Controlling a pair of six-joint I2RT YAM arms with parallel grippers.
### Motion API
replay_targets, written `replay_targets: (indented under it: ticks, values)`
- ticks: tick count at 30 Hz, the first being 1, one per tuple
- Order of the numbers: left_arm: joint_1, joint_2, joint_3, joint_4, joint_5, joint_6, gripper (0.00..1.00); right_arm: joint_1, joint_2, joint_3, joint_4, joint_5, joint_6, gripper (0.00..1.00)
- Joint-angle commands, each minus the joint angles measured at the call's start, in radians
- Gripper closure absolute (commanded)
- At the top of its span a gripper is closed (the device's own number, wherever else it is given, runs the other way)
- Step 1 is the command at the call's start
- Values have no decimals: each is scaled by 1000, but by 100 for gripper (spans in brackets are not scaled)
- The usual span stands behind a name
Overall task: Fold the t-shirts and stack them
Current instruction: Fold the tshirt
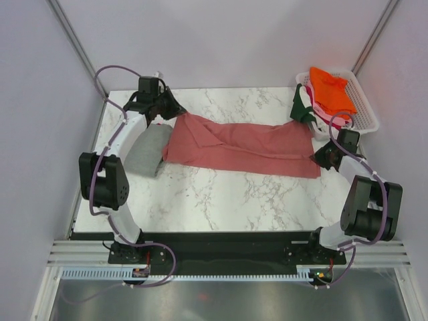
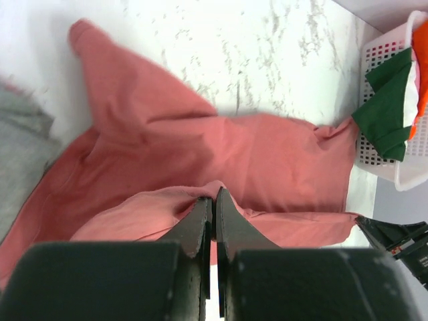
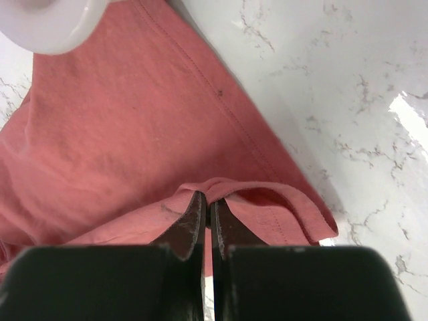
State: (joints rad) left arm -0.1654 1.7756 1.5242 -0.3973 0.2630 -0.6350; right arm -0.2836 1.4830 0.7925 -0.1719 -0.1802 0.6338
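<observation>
A dusty salmon-pink t-shirt (image 1: pixel 244 144) lies stretched across the marble table from left to right. At its far-left end my left gripper (image 1: pixel 175 110) is shut on a pinch of its cloth (image 2: pixel 200 190), its dark fingers (image 2: pixel 231 224) pressed together. My right gripper (image 1: pixel 319 158) is shut on the hem at the shirt's right end (image 3: pixel 247 190). A folded grey t-shirt (image 1: pixel 150 150) lies left of the pink one, also at the left edge of the left wrist view (image 2: pixel 20 160). Orange (image 1: pixel 329 87) and dark green (image 1: pixel 302 107) t-shirts sit in and hang from the basket.
A white slatted basket (image 1: pixel 364 110) stands at the table's far right corner, seen also in the left wrist view (image 2: pixel 384 60). Marble table top (image 1: pixel 221 194) shows in front of the shirt. Grey walls close in on three sides.
</observation>
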Motion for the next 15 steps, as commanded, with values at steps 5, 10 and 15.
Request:
replay_targets:
  ticks: [5,10,15]
  values:
    - [-57,157,229,-32,-21,112,98,18,42,79,48,65,23,100]
    - [-57,292,318,-48,-25,116,97,18,95,112,54,117,41,88]
    - [-57,372,402,-64,-59,123,15,21,83,88,64,123,53,30]
